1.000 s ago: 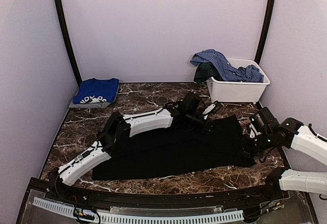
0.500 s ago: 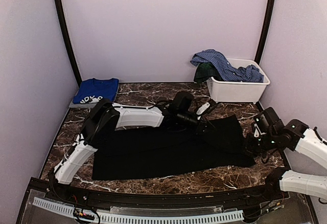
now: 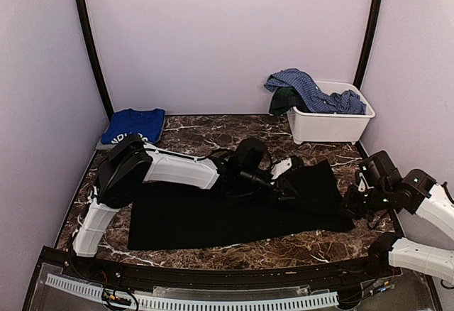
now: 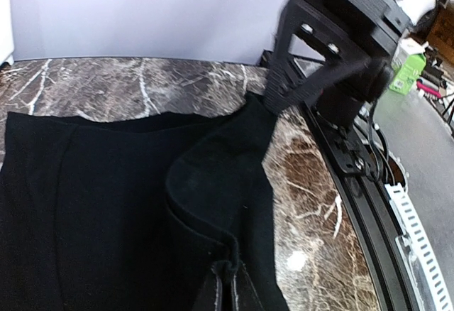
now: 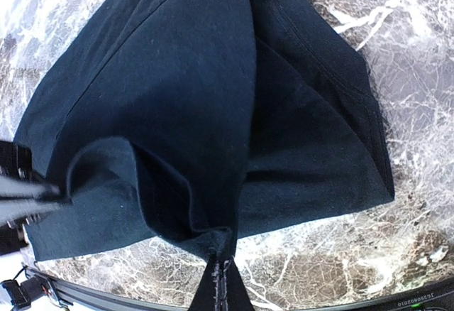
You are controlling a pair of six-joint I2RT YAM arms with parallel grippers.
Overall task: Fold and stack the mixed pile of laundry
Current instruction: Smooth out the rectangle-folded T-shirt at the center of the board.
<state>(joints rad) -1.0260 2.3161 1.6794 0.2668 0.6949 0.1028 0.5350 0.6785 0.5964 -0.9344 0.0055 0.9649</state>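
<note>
At the far left corner of the bench (image 3: 198, 135), a folded blue tee (image 3: 133, 128) lies flat, well apart from the work. Across the middle, the black garment (image 3: 213, 215) is spread on the bench with its long axis running left to right, and most of it lies left of both grips.

My left arm (image 3: 177, 170) starts at the near left, rises to a high elbow, then reaches rightward low over the cloth. The left fingers (image 4: 217, 293) are closed tight on a pinch of black fabric toward the garment's near edge, near its right end.

Further right, the cloth between the two grips rises off the bench in a loose, tented fold. The right fingers (image 5: 211, 290) are also fully closed, pinching the garment's right end near its front corner. My right arm (image 3: 425, 201) comes in from the right edge with the wrist bent down and pointing left.

Both grips sit at the right end, close to each other, the left one farther back. I judge the coming move to be letting go of the fabric.

At the back right, a white bin (image 3: 333, 128) holds a blue checked shirt (image 3: 316, 92) draped over its rim, with a dark plaid garment (image 3: 284, 101) beside it.
</note>
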